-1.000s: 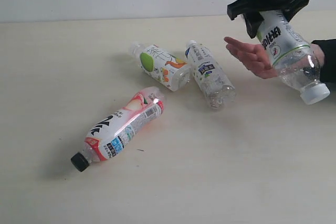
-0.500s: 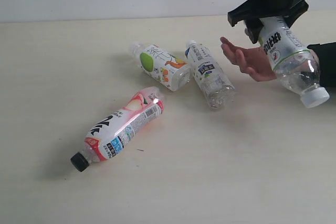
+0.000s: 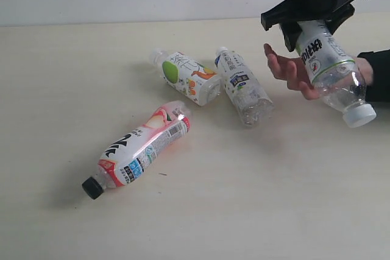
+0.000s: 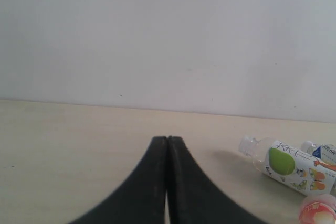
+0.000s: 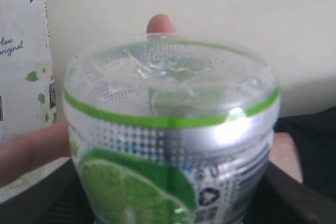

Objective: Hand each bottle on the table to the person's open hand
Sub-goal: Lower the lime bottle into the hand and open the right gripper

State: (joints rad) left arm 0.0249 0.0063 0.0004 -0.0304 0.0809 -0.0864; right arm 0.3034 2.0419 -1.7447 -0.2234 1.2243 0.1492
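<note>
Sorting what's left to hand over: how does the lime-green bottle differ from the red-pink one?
The lime-green bottle hangs tilted, white cap down, clamped in the right gripper; the red-pink bottle lies loose on the table with a black cap. Both are clear plastic with printed labels.

High exterior over table (image 3: pixel 55 229); wrist cameras low, close.
</note>
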